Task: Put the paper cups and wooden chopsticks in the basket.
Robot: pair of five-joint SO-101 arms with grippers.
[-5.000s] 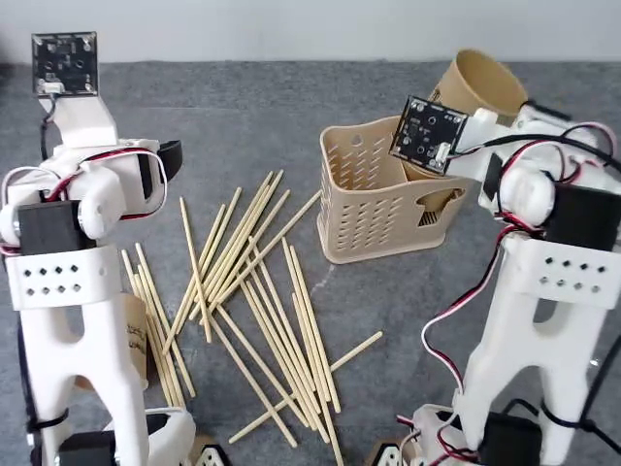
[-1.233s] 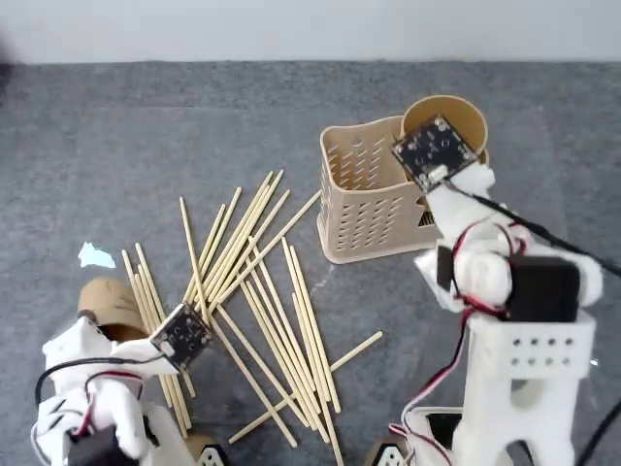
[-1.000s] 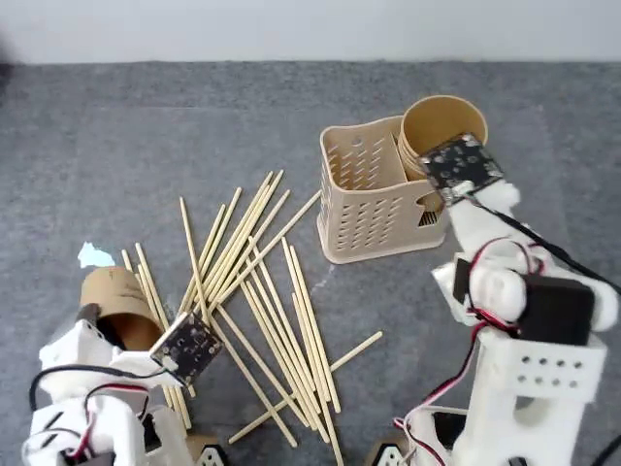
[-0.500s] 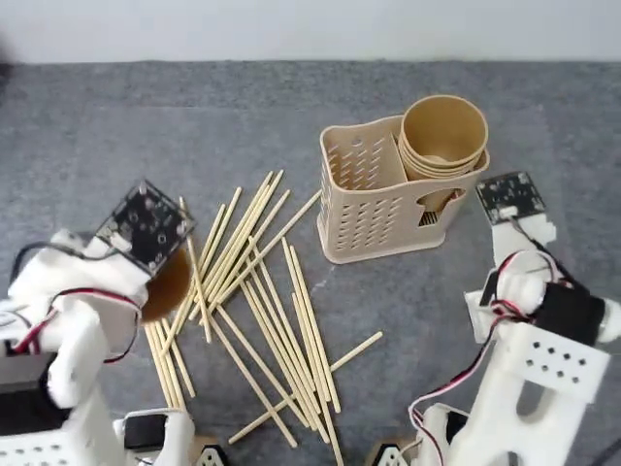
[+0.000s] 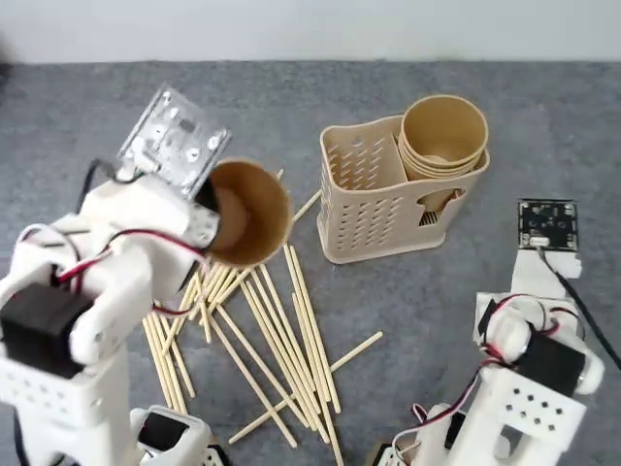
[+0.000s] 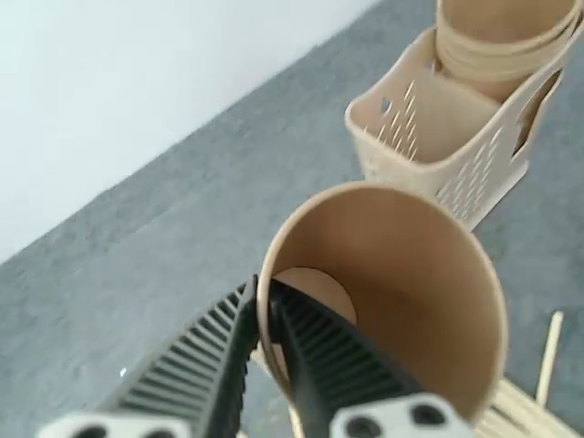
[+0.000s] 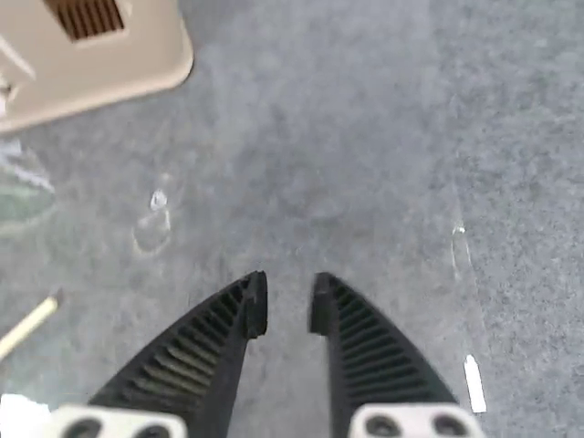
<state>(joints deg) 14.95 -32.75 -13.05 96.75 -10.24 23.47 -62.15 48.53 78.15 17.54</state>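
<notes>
Grey felt tabletop (image 5: 116,116), one cup held up

Ribbed black jaws of the left gripper (image 6: 265,315) pinch the rim of a smooth brown paper cup (image 5: 247,212) over scattered thin wooden chopsticks (image 5: 262,320). Stacked cups (image 5: 444,131) sit in the perforated beige basket (image 5: 374,209). Beside it, the right gripper (image 7: 285,306) hangs slightly parted.

High view: overhead, down on desk (image 5: 291,107), basket (image 5: 374,209) mid-frame. Left wrist: facing basket from farther off. Right wrist: close over desk beside basket. Shared: basket.
</notes>
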